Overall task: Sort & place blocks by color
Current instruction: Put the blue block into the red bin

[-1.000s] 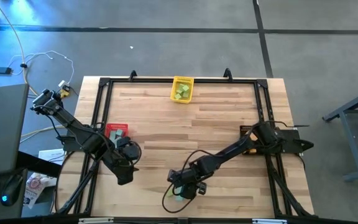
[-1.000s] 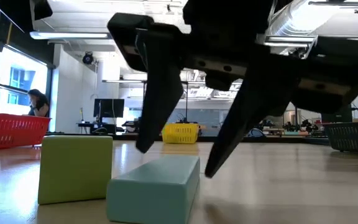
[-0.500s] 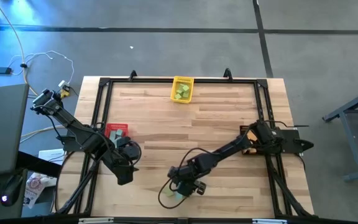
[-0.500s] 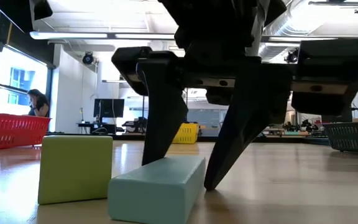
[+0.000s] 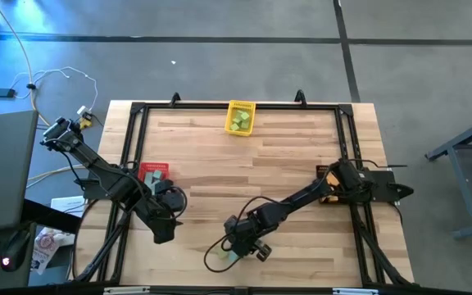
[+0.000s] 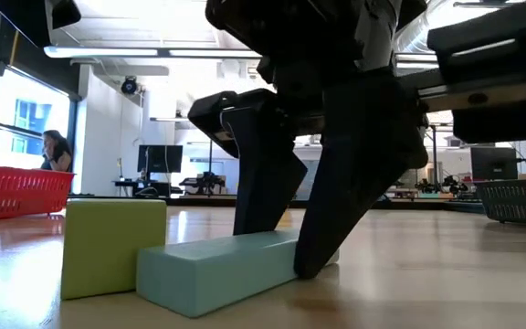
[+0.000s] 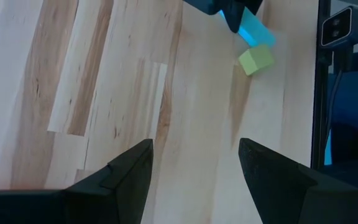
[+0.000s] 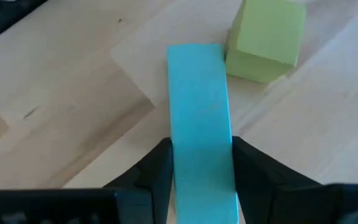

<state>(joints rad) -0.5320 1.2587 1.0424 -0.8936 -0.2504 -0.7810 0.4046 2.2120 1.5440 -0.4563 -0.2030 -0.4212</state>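
Right tool [image 8: 201,180] is down at the worktop's [image 5: 301,156] near edge, fingers clamped on either side of a teal bar [image 8: 199,118] that lies flat on the wood. A light green cube [image 8: 266,38] sits touching the bar's far end, crowding that side. Left tool [image 7: 194,165] hangs apart w/ fingers spread, holding nothing, near the red bin [image 5: 154,172]. Yellow bin [image 5: 240,116] at the far edge holds green blocks [image 5: 238,121]. Black bin [image 6: 519,196] at right. A person [image 6: 55,149] sits in the room behind.
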